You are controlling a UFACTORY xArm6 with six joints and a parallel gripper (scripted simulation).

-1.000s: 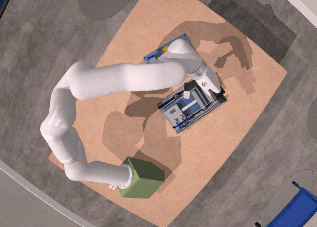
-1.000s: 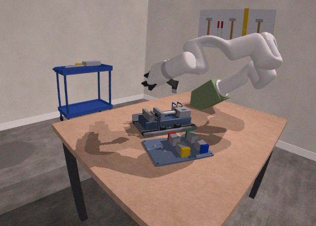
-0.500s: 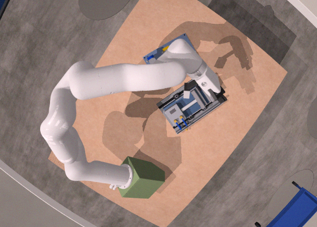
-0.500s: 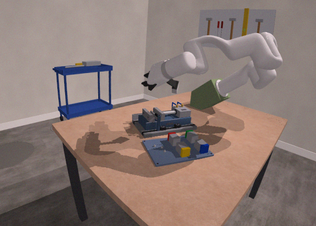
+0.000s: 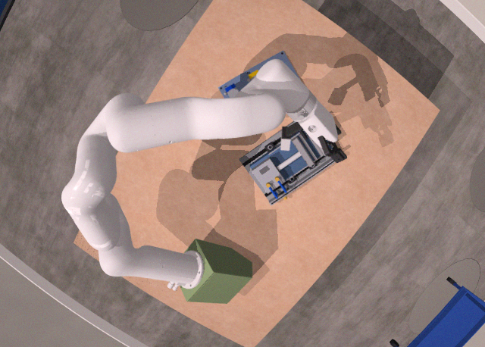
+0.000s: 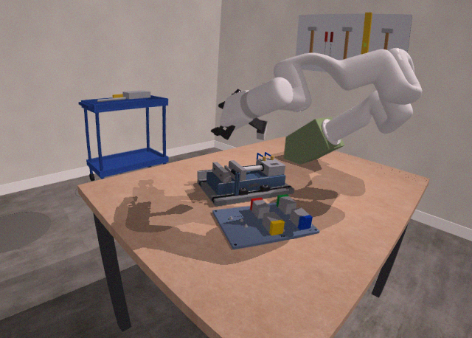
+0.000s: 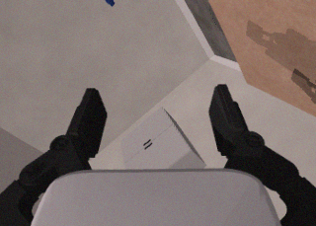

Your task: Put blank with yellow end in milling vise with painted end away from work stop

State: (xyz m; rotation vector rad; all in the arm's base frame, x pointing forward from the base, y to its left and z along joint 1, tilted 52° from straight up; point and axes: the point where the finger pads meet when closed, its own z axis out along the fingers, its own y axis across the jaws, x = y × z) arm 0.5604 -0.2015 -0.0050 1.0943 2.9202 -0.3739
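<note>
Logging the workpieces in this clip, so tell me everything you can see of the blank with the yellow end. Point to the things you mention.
The blank with the yellow end (image 5: 253,74) (image 6: 273,224) is a small, plain grey block with one end painted bright yellow; its material cannot be told. It lies on the blue infeed plate (image 5: 282,55) (image 6: 243,240), its yellow end facing the plate edge away from the vise (image 5: 266,171) (image 6: 248,185). The exterior view shows it between the red-ended and blue-ended blanks, apart from the gripper. The arm hides part of it from above.

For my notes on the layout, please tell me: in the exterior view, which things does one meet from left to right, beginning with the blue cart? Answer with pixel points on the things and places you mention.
Blue cart (image 6: 127,104), milling vise (image 6: 225,190) (image 5: 256,154), blank with the yellow end (image 6: 271,221), blank with the blue end (image 6: 300,215).
</note>
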